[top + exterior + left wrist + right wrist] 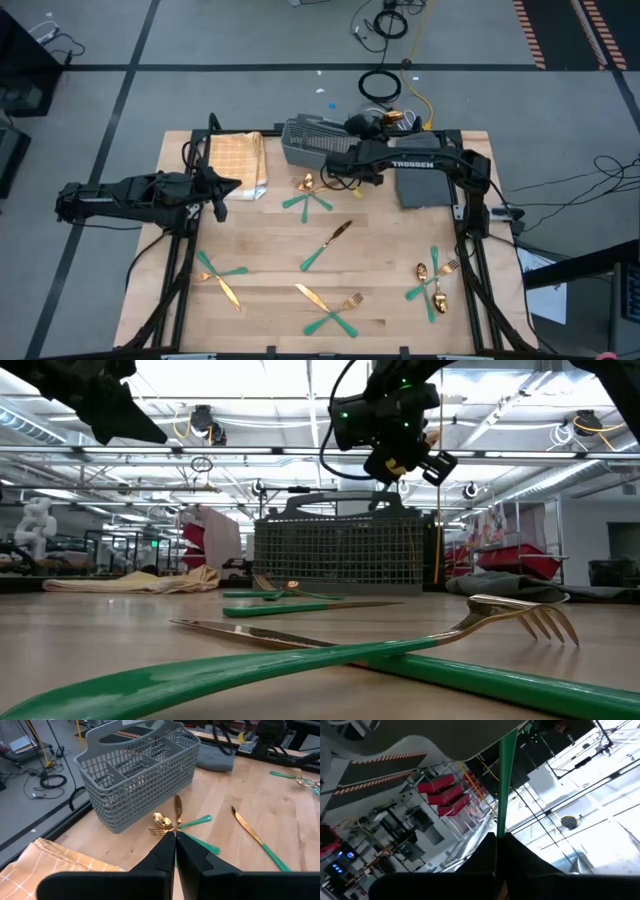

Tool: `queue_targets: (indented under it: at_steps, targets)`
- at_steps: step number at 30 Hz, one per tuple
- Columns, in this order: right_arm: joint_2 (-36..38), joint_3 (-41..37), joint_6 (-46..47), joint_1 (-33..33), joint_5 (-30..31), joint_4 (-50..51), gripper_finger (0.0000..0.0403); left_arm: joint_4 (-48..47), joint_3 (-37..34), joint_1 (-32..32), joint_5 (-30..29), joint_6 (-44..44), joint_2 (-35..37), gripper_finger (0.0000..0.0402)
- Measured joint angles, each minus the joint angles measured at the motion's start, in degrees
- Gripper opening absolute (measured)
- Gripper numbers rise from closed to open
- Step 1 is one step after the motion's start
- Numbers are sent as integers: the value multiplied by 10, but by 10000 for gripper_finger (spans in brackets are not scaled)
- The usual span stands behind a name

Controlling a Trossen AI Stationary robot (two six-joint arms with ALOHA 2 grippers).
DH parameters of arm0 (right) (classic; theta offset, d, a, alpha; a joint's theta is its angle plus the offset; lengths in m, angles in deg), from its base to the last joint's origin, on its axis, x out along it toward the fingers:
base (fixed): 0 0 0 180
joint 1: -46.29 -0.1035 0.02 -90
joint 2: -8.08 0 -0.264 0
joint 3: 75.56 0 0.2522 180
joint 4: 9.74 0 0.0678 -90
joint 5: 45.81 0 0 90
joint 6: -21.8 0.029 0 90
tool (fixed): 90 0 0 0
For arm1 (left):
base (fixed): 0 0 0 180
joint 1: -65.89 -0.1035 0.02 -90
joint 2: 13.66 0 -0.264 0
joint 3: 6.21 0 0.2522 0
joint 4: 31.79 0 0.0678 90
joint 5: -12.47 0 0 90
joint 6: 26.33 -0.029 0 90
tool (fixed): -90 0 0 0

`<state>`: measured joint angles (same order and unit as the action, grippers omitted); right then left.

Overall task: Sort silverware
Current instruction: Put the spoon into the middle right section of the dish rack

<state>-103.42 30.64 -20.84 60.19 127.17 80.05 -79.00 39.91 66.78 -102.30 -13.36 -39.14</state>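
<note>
Right end effector: hovering above the grey cutlery basket at the counter's far edge; its fingers are pinching shut on a teal handle, so it is carrying one piece of silverware whose gold head is showing.

Left end effector: hanging above the counter beside the tan checked cloth, fingers nearly together, gripping nothing; this arm is waiting.

Loose silverware: lying in scattered clusters. A spoon, a fork and a knife are crossing one another just beside the basket; a lone knife is lying mid-counter; a near-left pair, a near-centre group and a near-right group are resting well apart.

Stage, as judged: the held piece is being carried over the basket, not yet released.

Risks: the piece may be catching the rim or slipping into the wrong compartment, since it hangs from a thin handle; crossed pieces below may be dragging one another when lifted.
</note>
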Motion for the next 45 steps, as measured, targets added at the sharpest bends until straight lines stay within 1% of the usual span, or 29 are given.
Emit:
queue_targets:
  at_steps: [3, 6, 11, 13, 15, 16, 19, 21, 23, 25, 34, 40, 45]
  targets:
    - [3, 1, 14, -6, 28, 2, 0, 0, 0, 0, -1, 0, 0, 21]
    - [20, 23, 60, -9, 51, 16, 0, 0, 0, 0, -4, 0, 0, 21]
    - [61, 62, 82, -26, 55, 17, 0, 0, 0, 0, -8, 1, 0, 21]
    - [78, 70, 67, -41, 37, 17, 0, 0, 0, 0, -8, 1, 0, 21]
    - [92, 71, 33, -61, -7, 15, 0, 0, 0, 0, -8, 1, 0, 21]
    - [92, 71, 23, -72, -18, 10, 0, 0, 0, 0, -8, 1, 0, 21]
    - [84, 70, -4, -105, -34, 18, 0, 0, 0, 0, -8, 1, 0, 21]
    - [79, 70, -19, -121, -57, 14, 0, 0, 0, 0, -8, 0, 0, 21]
    - [67, 70, -27, -127, -76, 15, 0, 0, 0, 0, -8, -2, 0, 21]
    - [48, 69, -39, -127, -80, 15, 0, 0, 0, 0, -8, -2, 0, 21]
    - [-35, 67, -100, -104, -69, 17, 0, -1, 0, 0, -8, -3, 0, 21]
    - [-64, 68, -110, -86, -68, 28, 0, -1, 0, 0, -8, -3, 0, 21]
    - [-65, 68, -129, -71, -68, 40, 0, -3, 0, 0, -9, -4, 0, 21]
